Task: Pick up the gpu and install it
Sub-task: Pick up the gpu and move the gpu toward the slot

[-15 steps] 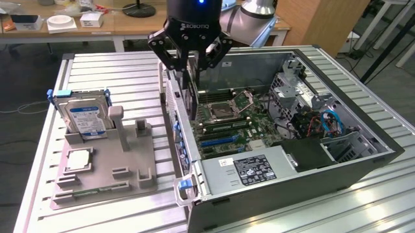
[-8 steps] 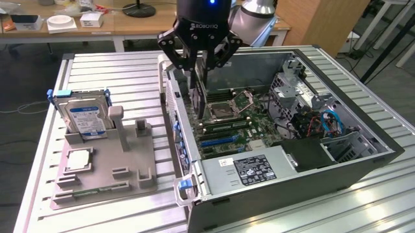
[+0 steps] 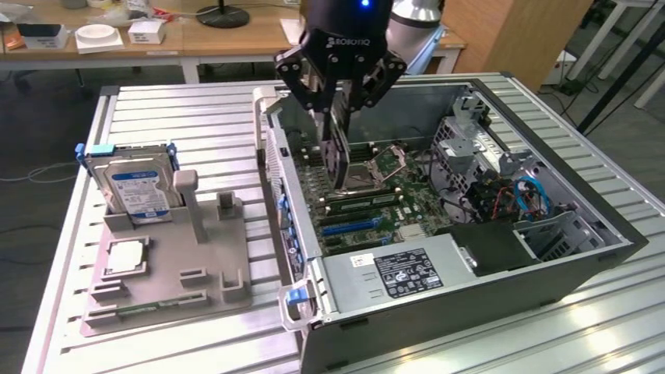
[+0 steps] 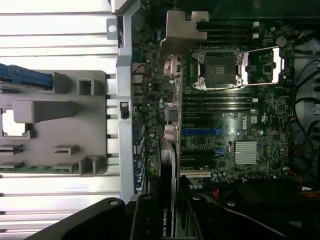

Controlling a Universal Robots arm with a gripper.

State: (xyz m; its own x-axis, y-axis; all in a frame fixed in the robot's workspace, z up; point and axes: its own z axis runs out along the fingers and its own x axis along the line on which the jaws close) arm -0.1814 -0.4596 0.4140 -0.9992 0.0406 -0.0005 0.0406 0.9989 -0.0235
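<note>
Tool [image 3: 339, 105] was clamped on the gpu [image 3: 338, 156], fingers part-closed, one on each face of the card. The card hung upright on edge below the fingers, inside the open top of the computer case [image 3: 582, 257]. Its lower edge was over the motherboard [image 3: 390, 199], just beside the processor socket [image 3: 372, 167] and near the case wall on the exterior view's left. Couldn't tell whether the edge touched the board.

In the wrist view the tool [image 4: 170, 222] gripped the gpu [image 4: 168, 160] seen edge-on, with a printed label by the fingers and a silvery bracket [image 4: 180, 35] at the far end. The blue slot [image 4: 202, 132] lay just beside the card.

The power supply box [image 3: 400, 273] sat at the near end of the case. Outside the case, toward the exterior view's left, a grey holder tray [image 3: 223, 269] sat on the slatted metal surface [image 3: 187, 109]. A hard drive [image 3: 140, 191] stood upright in the tray.
</note>
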